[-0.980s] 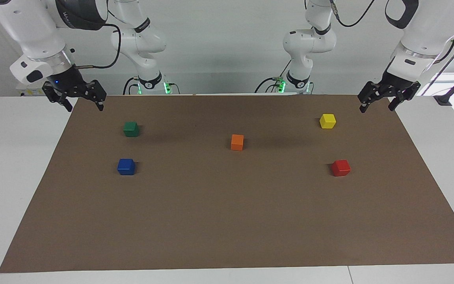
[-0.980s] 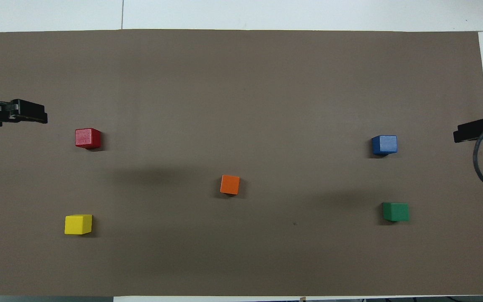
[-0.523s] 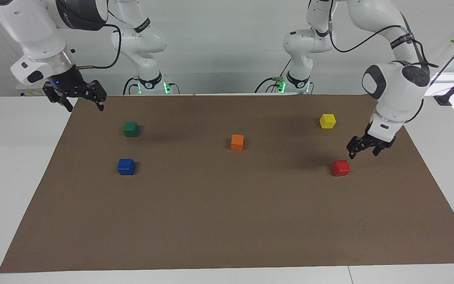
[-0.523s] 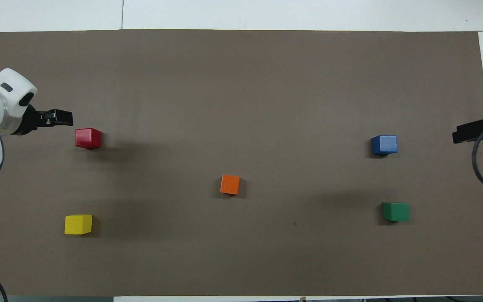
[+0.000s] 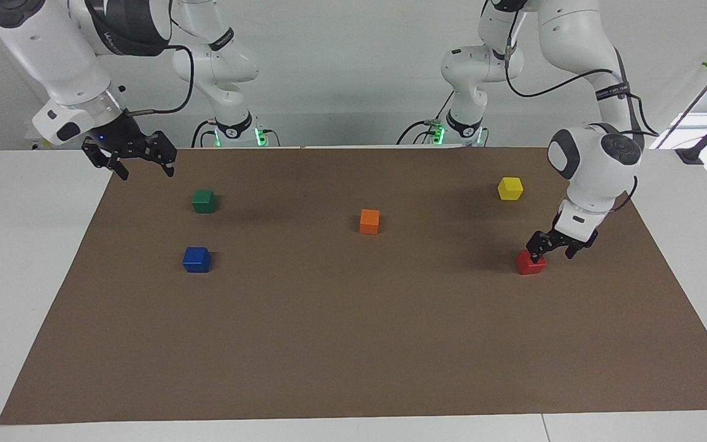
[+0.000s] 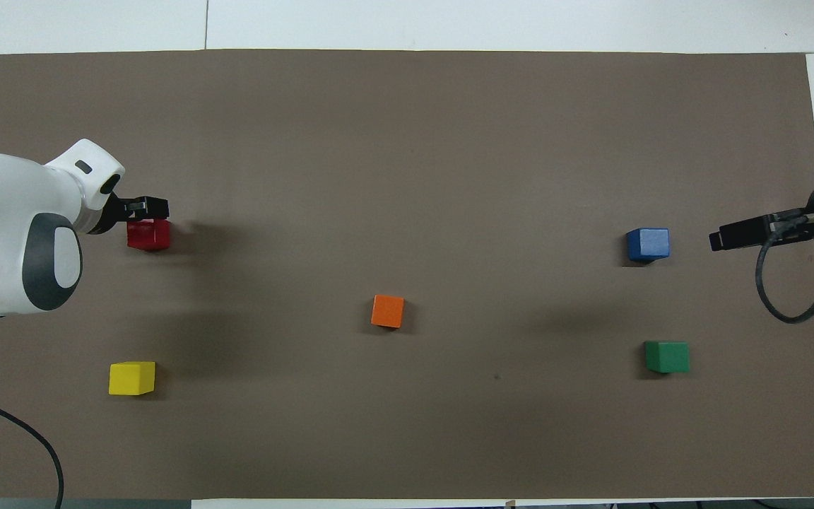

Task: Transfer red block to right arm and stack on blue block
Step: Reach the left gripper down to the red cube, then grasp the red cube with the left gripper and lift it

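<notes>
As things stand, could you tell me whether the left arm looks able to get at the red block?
Probably yes: the left hand is open and low over the red block, nothing stands beside the block, and the yellow block lies well apart, nearer the robots.

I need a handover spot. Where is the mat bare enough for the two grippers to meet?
Bare: the mat's half farthest from the robots, and the stretches between orange block and blue block or red block. Crowded: left gripper at the red block; right gripper over the mat beside blue block.
</notes>
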